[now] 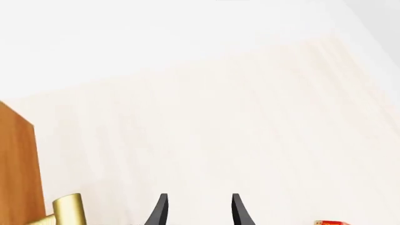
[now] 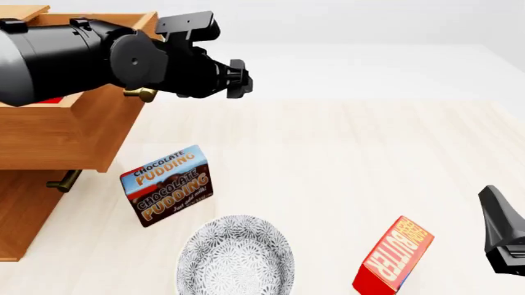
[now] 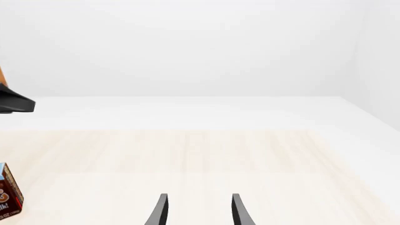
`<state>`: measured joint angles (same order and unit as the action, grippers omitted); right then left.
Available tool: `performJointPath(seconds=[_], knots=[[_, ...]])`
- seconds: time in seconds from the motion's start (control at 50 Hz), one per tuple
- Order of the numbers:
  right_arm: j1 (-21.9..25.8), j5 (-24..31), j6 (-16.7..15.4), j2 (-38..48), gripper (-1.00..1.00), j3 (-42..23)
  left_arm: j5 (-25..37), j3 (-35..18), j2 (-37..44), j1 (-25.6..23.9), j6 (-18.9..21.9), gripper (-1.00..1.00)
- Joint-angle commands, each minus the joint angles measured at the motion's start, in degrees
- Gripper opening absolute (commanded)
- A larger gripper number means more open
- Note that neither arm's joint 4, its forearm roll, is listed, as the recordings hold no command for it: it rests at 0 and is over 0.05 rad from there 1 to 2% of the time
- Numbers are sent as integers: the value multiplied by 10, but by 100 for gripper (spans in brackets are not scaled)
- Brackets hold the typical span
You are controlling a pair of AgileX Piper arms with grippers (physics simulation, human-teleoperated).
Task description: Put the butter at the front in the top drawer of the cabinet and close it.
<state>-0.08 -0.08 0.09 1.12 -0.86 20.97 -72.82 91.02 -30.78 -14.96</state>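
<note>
A: What is sitting closest to us?

B: The butter (image 2: 394, 258) is standing on the table (image 2: 345, 160) at the front, right by the speckled bowl (image 2: 236, 258). The red box is leaning a bit, and its long side is pointing up and away from us.

A: Is a second butter box showing?

B: Something red is peeking out of the top drawer (image 2: 66, 132), under the big black arm. I cannot tell what it is.

A: Is the drawer sitting open?

B: Yes. It is sticking out of the cabinet (image 2: 21, 215), so I think the closing part is not yet done.

A: What are the grippers doing?

B: The left gripper (image 1: 197, 211) is hanging by the drawer's brass handle (image 1: 69, 208). Its two fingers are standing apart and holding nothing. The right gripper (image 3: 197, 211) is doing the same: fingers apart, nothing between them.

A: Which one is nearer the butter?

B: The right one, I think. It is waiting low at the right edge, and the butter is sitting just to its left. The left arm is far off, up by the drawer.

A: And the pudding box (image 2: 168, 184)?

B: It is standing near the cabinet, well away from the butter.
</note>
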Motion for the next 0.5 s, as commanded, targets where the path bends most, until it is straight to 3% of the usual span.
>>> performJointPath(seconds=[0.02,0.5], knots=[[0,0,0,0,100,1,-3,11,-5,22,5,100],[0,0,0,0,100,1,2,46,-34,83,16,100]])
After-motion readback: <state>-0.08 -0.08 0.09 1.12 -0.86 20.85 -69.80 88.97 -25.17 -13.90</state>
